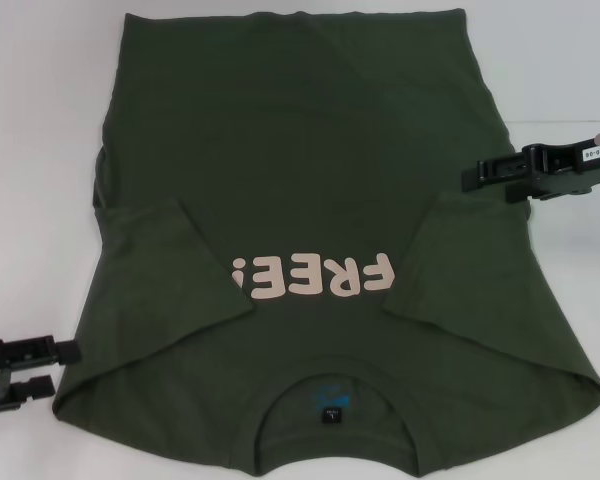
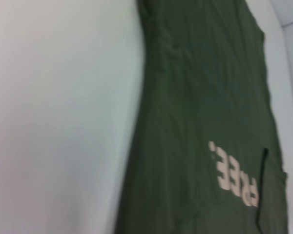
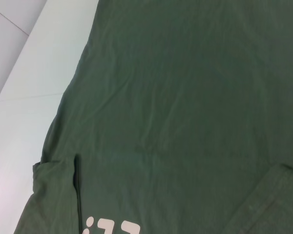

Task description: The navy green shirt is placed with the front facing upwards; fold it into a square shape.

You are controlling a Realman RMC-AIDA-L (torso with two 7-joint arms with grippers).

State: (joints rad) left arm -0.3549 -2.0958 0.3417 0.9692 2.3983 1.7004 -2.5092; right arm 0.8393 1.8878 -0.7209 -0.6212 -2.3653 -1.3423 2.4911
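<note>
While the navy green shirt (image 1: 310,180) lay spread front-up on the white table (image 1: 40,120), collar (image 1: 330,400) nearest the robot and hem at the far side, both sleeves had already been turned inward over the chest. The left sleeve (image 1: 180,265) and the right sleeve (image 1: 450,270) each sat as a slanted flap beside the pale "FREE!" lettering (image 1: 315,277), touching its ends. That arrangement made sense as a first stage: with the sleeves in, the cloth formed a narrower body panel, which I judged was meant to be folded lengthwise next to reach a square.

The left gripper (image 1: 65,368) sat low at the near left of the shirt, just off the shoulder edge and over bare table. Its 2 fingers stood wide apart with nothing between them, so I read it as released and holding no cloth. The right gripper (image 1: 472,175) hung at the shirt's right side edge, about mid-length, pointing inward. Its jaws were wide open, and no fabric appeared lifted by it.

Neither wrist view showed fingers; both showed only flat, lightly creased cloth and table, which suggested the shirt rested undisturbed.
</note>
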